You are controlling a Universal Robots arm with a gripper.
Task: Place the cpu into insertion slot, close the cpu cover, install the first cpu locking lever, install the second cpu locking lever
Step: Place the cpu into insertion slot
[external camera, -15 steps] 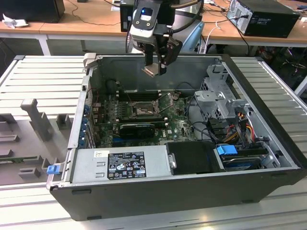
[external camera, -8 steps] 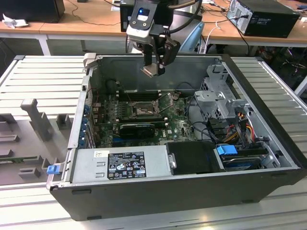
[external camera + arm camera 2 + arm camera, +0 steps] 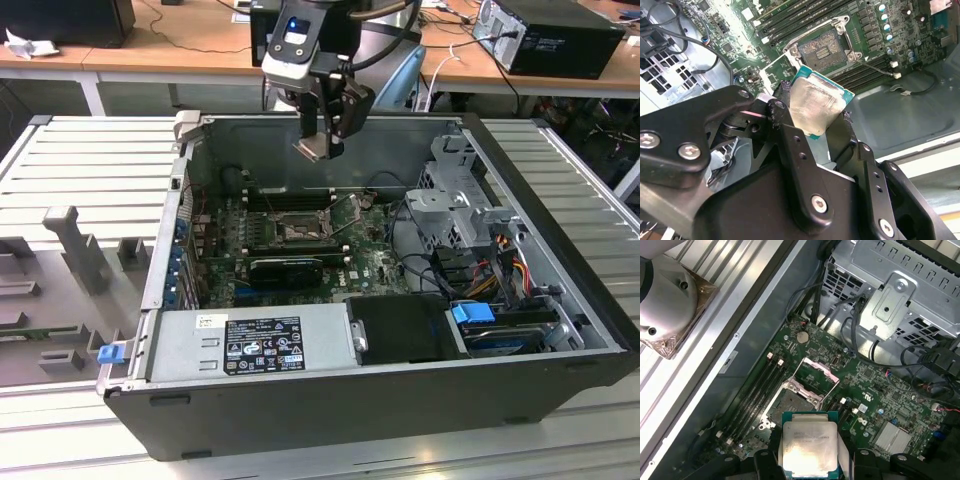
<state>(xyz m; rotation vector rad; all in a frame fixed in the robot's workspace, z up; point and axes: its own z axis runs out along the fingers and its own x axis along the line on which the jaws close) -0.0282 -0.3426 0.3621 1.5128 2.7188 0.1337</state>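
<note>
My gripper point(image 3: 318, 146) hangs above the open computer case, shut on the cpu point(image 3: 314, 150), a thin square chip with a beige-grey metal face. Both wrist views show the cpu point(image 3: 816, 102) point(image 3: 809, 444) pinched at two opposite edges between the black fingers point(image 3: 781, 107). The insertion slot point(image 3: 299, 232) point(image 3: 823, 46) point(image 3: 790, 405) lies uncovered on the green motherboard below, well apart from the chip. The cpu cover point(image 3: 821, 371) point(image 3: 347, 212) stands swung up at one side of the slot. A thin locking lever point(image 3: 878, 68) sticks out beside the slot.
Long black memory slots point(image 3: 285, 200) flank the socket. A power supply point(image 3: 250, 345) fills the case's near side and a metal drive cage point(image 3: 455, 200) with cables point(image 3: 500, 262) stands on the exterior view's right. Grey fixtures point(image 3: 75, 250) lie outside the case on the left.
</note>
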